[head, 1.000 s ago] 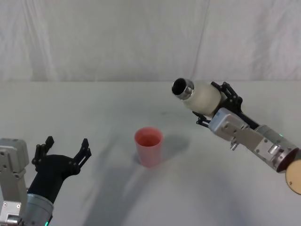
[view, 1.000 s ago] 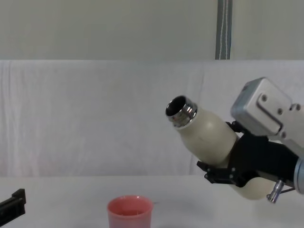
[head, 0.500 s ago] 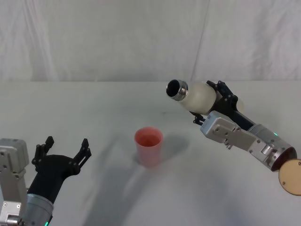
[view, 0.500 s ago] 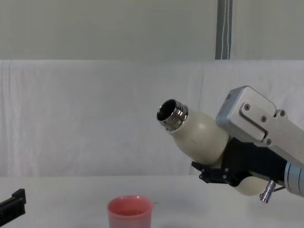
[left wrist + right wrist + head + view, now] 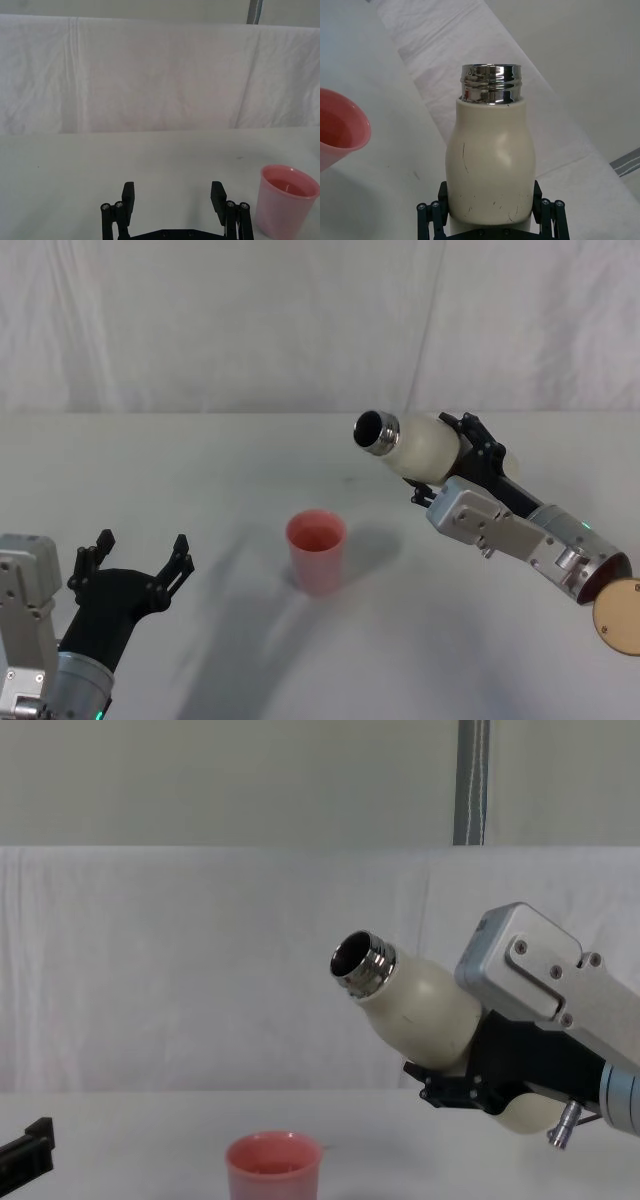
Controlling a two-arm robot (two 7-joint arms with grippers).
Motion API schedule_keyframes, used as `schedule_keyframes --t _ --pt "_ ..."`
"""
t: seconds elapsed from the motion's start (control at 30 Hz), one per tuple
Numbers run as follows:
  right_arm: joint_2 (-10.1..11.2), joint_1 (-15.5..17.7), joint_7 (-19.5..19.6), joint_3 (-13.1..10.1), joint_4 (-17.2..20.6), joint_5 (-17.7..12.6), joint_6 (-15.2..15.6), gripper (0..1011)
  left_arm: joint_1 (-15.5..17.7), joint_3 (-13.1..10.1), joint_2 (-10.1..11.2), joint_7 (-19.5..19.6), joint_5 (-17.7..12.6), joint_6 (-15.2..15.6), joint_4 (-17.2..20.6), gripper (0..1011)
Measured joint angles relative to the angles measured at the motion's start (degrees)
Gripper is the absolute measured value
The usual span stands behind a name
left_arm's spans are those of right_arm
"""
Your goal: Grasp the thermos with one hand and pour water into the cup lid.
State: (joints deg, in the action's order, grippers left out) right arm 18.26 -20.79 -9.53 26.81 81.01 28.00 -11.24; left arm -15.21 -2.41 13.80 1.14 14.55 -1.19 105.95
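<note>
My right gripper [image 5: 450, 465] is shut on the cream-white thermos [image 5: 418, 444] and holds it in the air, tilted with its open steel neck [image 5: 377, 432] pointing left and up. In the chest view the thermos [image 5: 420, 1010] hangs above and to the right of the pink cup lid [image 5: 273, 1166]. The cup lid [image 5: 317, 551] stands upright on the table, left of and below the neck, with liquid in it. The right wrist view has the thermos [image 5: 490, 155] between the black fingers, and the cup lid [image 5: 337, 127] beyond. My left gripper [image 5: 135, 558] rests open at the near left.
A white cloth hangs as a backdrop behind the table. In the left wrist view the cup lid [image 5: 286, 206] stands to the side of the open left gripper [image 5: 172, 196]. A grey pole [image 5: 470, 782] rises behind the backdrop.
The right arm shifted the thermos a little to the left and lower over the first half second, bringing its neck closer to the cup lid; since then it has held still. The left arm has not moved.
</note>
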Motion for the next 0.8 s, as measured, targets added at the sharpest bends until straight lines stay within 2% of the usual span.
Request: schedule_keyframes --t 0.23,0.8 --pt "0.1 -0.1 -0.1 0.1 0.0 0.1 0.0 958 0.0 0.0 0.0 0.0 0.0 0.0 0.0 1001" --pt "0.2 -5.3 -2.4 4.2 -3.0 3.8 0.3 958 0.0 0.0 0.0 0.0 0.0 0.0 0.0 1001"
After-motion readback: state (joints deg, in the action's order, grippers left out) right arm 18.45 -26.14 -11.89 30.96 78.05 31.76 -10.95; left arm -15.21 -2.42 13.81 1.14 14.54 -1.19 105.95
